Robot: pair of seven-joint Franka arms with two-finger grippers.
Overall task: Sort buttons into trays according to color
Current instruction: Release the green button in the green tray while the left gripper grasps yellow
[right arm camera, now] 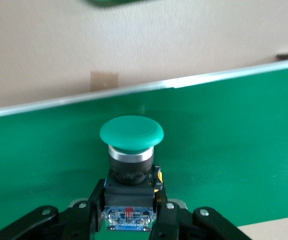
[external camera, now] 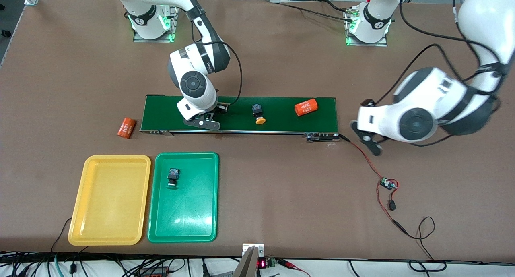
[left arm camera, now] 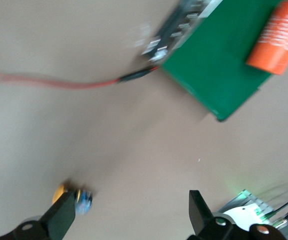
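My right gripper [external camera: 203, 122] is over the right arm's end of the conveyor belt [external camera: 277, 120], shut on a green-capped button [right arm camera: 131, 132] by its black-and-blue body. A yellow-capped button [external camera: 259, 115] lies on the belt's middle. Another green-capped button [external camera: 173, 176] lies in the green tray [external camera: 189, 212]. The yellow tray [external camera: 110, 198] beside it holds nothing. My left gripper [external camera: 366, 139] is open over the bare table off the belt's left-arm end. In the left wrist view the gripper [left arm camera: 131, 205] has a second yellow-capped button [left arm camera: 76, 199] on the table just beside one finger [left arm camera: 61, 215].
An orange cylinder [external camera: 306, 106] lies on the belt near the left arm's end and shows in the left wrist view [left arm camera: 279, 37]. Another orange cylinder [external camera: 126, 127] lies on the table off the belt's other end. A red wire and small circuit board [external camera: 387, 184] lie near the left gripper.
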